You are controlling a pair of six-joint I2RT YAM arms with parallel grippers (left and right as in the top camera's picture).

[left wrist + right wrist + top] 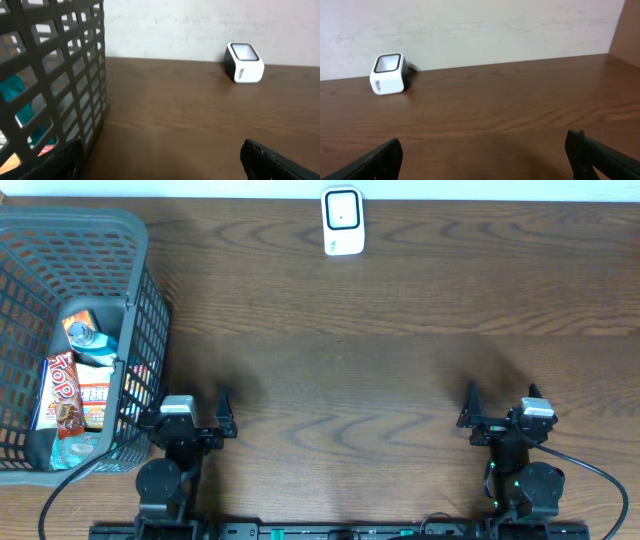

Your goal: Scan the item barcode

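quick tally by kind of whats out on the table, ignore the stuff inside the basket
basket: 1
barcode scanner: 1
grippers: 2 (left gripper, right gripper, both open)
total: 4

The scanner (342, 220) — a small white box with a dark window on its upper face — stands at the table's (400, 380) far edge, well apart from the items I see at my left: a red-and-white snack pack (62, 392) and a teal packet (97, 348) lying in the grey basket (70, 220).
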